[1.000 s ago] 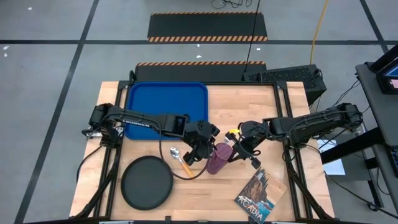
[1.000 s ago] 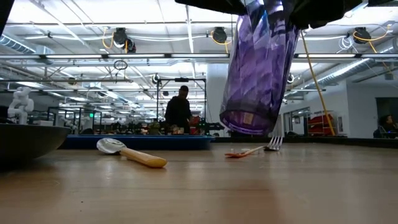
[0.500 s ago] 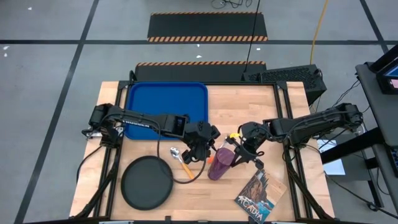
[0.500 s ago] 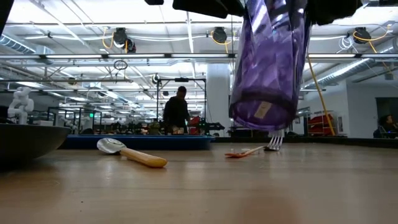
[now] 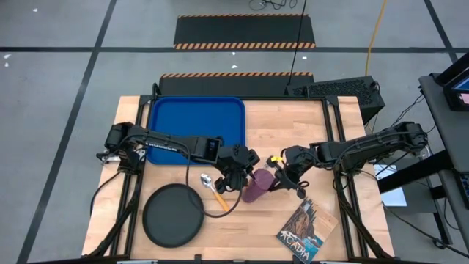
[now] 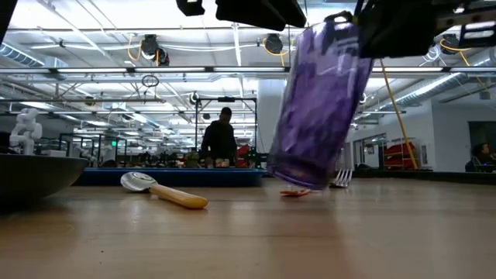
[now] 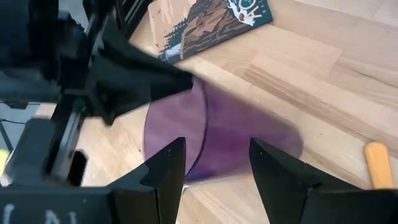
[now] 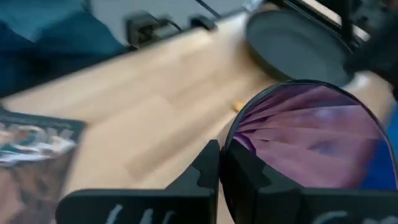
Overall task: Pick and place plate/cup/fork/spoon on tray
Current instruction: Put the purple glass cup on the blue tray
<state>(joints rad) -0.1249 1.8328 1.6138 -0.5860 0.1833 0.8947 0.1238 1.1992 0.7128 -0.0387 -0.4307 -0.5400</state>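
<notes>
Letters "ACADIA" show on the book [image 5: 302, 234] in the high view. Right gripper [image 5: 276, 179] fingers clamp the purple cup [image 5: 257, 185] beside the spoon [image 5: 214, 189]; left gripper [image 5: 236, 180] fingers stand apart. Low view: the translucent cup [image 6: 318, 105] hangs tilted above the tabletop [image 6: 248, 232], lower than half a second ago.

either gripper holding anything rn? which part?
The right gripper holds the cup by its rim, one finger inside and one outside; the cup hangs tilted above the table. The left gripper is open beside the cup, holding nothing.
</notes>
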